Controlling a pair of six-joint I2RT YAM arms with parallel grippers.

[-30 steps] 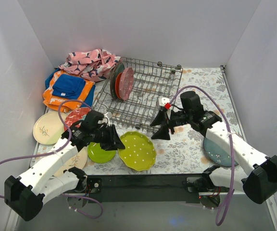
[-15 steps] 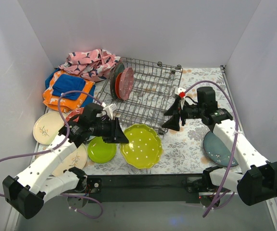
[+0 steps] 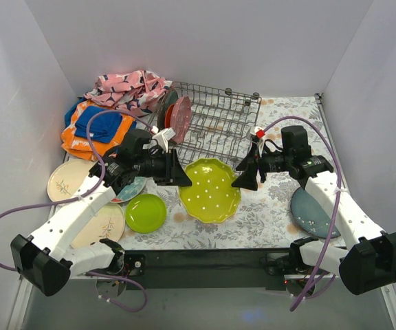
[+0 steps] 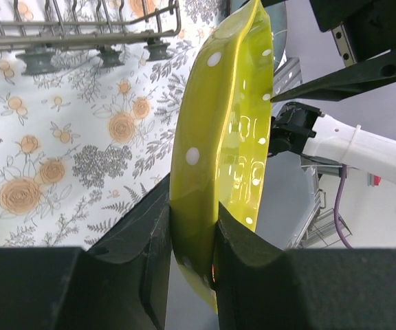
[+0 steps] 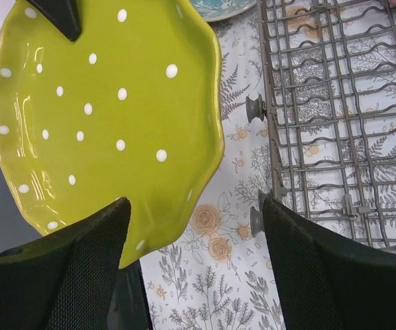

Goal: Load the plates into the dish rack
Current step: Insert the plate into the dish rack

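Note:
My left gripper (image 3: 178, 176) (image 4: 192, 234) is shut on the rim of a lime green white-dotted plate (image 3: 212, 191) (image 4: 225, 137) (image 5: 102, 117), holding it tilted off the table just in front of the dish rack (image 3: 208, 130) (image 5: 335, 103). To the plate's right, my right gripper (image 3: 248, 168) (image 5: 194, 203) stands open. Its jaws are by the plate's right edge without touching it. Red and dark plates (image 3: 176, 117) stand upright in the rack's left end.
A small plain lime plate (image 3: 145, 212), two cream sprig plates (image 3: 64, 183) (image 3: 104, 224) and a teal plate (image 3: 130, 190) lie at the left. A blue-grey plate (image 3: 309, 214) lies under the right arm. Folded cloths (image 3: 98, 127) are piled at the back left.
The left gripper has lifted the dotted plate and carried it right, toward the rack. The right gripper has drawn back to the right and opened wider.

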